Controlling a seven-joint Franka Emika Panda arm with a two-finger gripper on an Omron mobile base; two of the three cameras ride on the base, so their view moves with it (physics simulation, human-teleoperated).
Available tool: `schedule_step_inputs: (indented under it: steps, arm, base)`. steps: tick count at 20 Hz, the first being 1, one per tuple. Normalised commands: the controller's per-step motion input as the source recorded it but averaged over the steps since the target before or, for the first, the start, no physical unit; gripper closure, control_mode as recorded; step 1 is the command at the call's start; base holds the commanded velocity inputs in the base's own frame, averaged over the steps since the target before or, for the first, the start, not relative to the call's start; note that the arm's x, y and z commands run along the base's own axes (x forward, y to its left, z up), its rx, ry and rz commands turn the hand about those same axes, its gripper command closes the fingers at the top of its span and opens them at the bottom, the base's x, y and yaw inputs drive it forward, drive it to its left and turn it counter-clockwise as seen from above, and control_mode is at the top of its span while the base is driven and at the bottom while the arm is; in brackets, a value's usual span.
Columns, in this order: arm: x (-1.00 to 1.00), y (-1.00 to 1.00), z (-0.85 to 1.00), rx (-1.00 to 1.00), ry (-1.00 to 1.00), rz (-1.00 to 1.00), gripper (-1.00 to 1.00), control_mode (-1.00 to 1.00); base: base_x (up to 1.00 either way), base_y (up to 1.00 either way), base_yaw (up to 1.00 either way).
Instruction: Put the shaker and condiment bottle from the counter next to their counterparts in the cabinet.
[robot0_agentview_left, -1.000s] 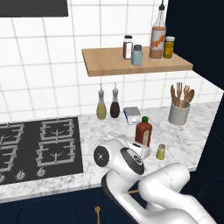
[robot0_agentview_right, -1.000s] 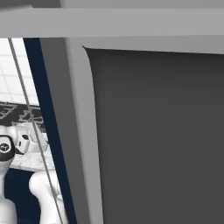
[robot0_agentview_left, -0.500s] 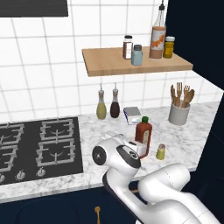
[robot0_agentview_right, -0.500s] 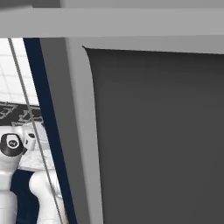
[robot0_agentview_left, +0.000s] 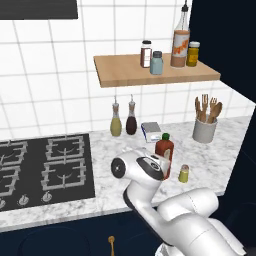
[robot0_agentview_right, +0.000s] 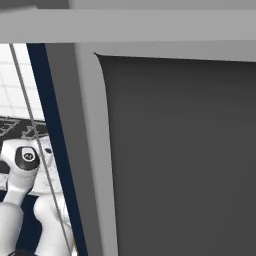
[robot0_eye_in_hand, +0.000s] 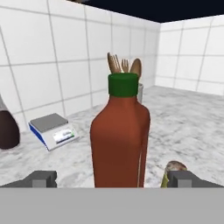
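Hand (robot0_eye_in_hand: 112, 179) has its fingers apart, one tip on either side of the condiment bottle (robot0_eye_in_hand: 120, 138) and neither touching it. The bottle stands upright on the bench (robot0_agentview_left: 220, 145), toward its front right, green cap on. The shaker (robot0_agentview_left: 184, 173) stands just to its right. A grey utensil crock (robot0_agentview_left: 204, 130) near the right rear edge holds wooden utensils. The cabinet (robot0_agentview_left: 150, 75) shelf carries the counterparts (robot0_agentview_left: 180, 42).

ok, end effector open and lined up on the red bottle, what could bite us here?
1. The shaker stands right beside the condiment bottle, close to one fingertip; closing or advancing could knock it over.
2. The bottle is tall with a narrow neck; an off-centre pinch by the end effector may tip it.
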Motion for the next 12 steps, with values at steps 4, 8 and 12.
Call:
schedule_step_inputs:
  steps: [4, 8, 12]
  arm:
    - [0.02, -0.21, -0.1, 0.0, 0.0, -0.05, -1.0, -1.0]
    - [0.11, -0.19, -0.08, 0.0, 0.0, -0.05, -1.0, -1.0]
    - [0.06, -0.14, -0.09, 0.0, 0.0, -0.04, -1.0, -1.0]
  base:
    - [0.0, 0.0, 0.0]
    - [0.0, 0.0, 0.0]
    - [0.0, 0.0, 0.0]
